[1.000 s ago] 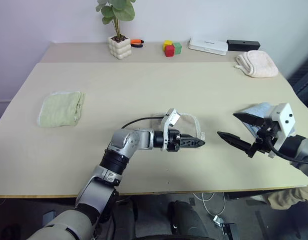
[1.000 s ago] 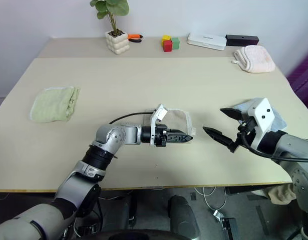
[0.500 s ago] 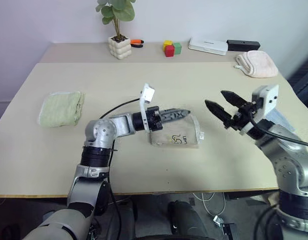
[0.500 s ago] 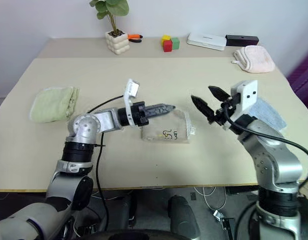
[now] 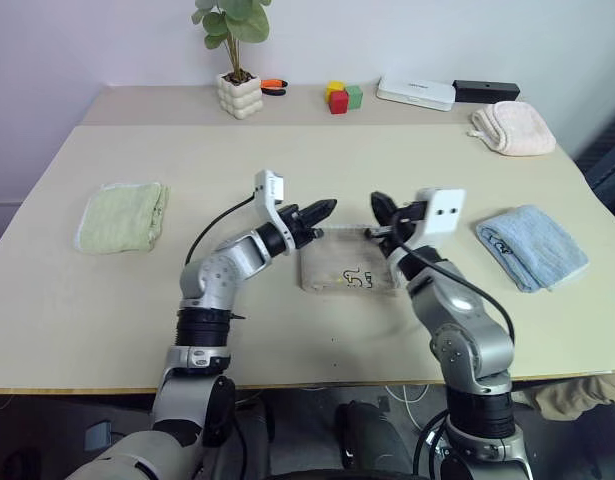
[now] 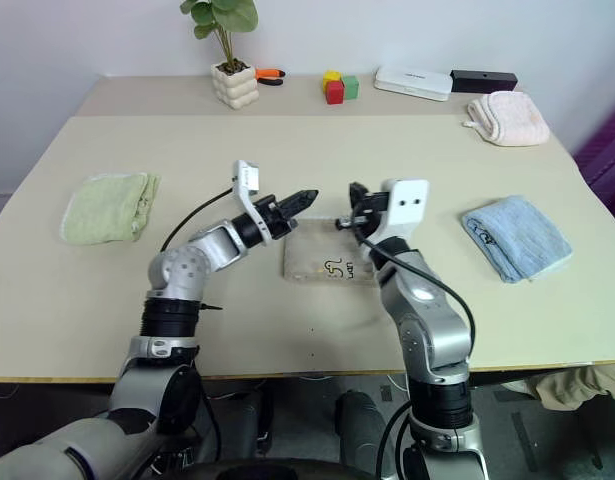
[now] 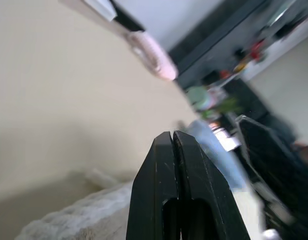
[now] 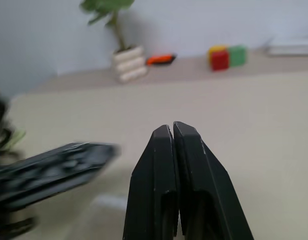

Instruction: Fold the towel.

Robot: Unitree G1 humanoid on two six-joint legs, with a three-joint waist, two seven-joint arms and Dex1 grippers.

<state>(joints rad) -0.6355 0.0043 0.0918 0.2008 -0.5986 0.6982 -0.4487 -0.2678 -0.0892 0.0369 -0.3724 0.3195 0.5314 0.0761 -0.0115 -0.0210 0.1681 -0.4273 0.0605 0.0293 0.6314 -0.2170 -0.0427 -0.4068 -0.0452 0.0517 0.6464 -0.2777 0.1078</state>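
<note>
Near the centre of the frame, the towel (image 5: 349, 270) lies on the table (image 5: 287, 160) as a compact beige rectangle with a nubby, ribbed pile, a pale corded edge along its far side and a dark squiggle of a mark on its top face. Both grippers hang just above that far edge. The left gripper (image 5: 325, 208) points in from the left with its black fingers pressed together on nothing; the left wrist view shows them sealed, with fuzzy cloth beneath. The right gripper (image 5: 379, 207) sits just beside it, its fingers likewise pinched together and empty, as the right wrist view confirms.

Judging by its small, layered shape, the towel already looks folded at least once, so the step in hand seems to be either a last fold or finishing off. A further fold would call for the fingers to part, drop onto the far corded edge and pinch it.

Further off, a soft light-green towel (image 5: 122, 217) lies at middle left and a light-blue towel (image 5: 530, 245) at middle right, both well apart from the work.
</note>
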